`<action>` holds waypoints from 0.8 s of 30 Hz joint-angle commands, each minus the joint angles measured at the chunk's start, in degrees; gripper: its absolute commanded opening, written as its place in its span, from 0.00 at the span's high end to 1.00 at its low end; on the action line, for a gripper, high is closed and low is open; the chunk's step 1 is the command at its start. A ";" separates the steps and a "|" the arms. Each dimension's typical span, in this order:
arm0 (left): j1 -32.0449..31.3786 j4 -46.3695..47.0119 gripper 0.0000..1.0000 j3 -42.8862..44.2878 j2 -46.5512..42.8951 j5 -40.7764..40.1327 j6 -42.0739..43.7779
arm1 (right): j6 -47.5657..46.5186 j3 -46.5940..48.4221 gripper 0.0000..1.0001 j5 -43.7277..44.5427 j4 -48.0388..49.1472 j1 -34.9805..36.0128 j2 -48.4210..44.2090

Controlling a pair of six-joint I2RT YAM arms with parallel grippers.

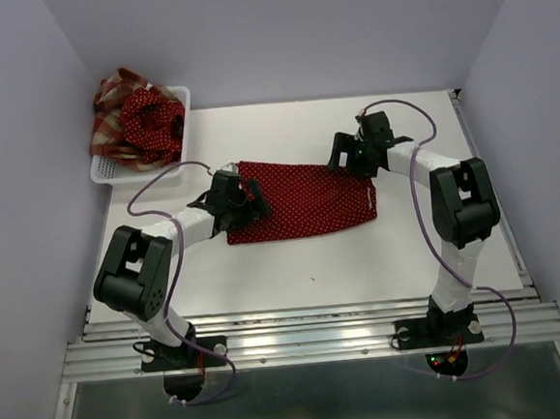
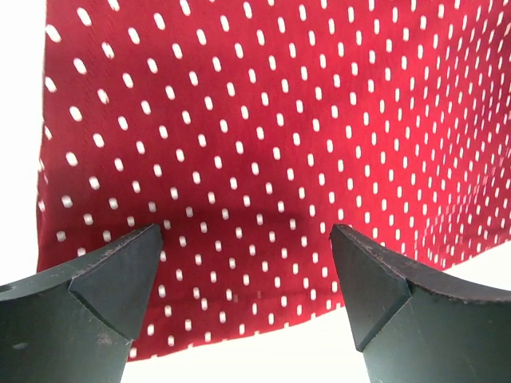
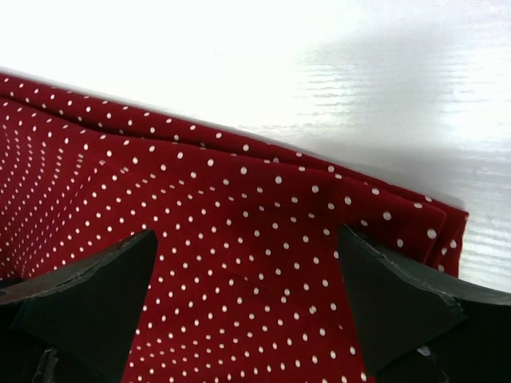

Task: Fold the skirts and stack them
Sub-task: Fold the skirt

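Lying flat, polka-dot skirt (image 1: 304,206) under left claw (image 2: 247,233) and right claw (image 3: 247,238), both released

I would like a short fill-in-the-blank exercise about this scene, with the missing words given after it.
1. Only ____ skirt, the polka-dot skirt, lies spread on the table.
2. The plaid skirt sits in the white mesh ____.
3. The fingers of the left gripper and the right gripper are ____, holding nothing.
Missing words: one; basket; open.
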 commanded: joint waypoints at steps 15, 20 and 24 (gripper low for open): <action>5.28 -14.04 0.01 8.46 -9.97 -13.58 2.21 | -1.78 -11.79 0.00 14.75 -11.46 -0.45 -21.50; 7.13 -11.57 0.01 9.34 -6.71 -12.17 3.88 | 0.07 -13.37 0.00 15.90 -11.82 -0.45 -19.84; 7.13 -9.11 0.01 9.87 -3.64 -9.81 5.29 | -0.36 -13.29 0.00 15.46 -11.30 -0.45 -16.59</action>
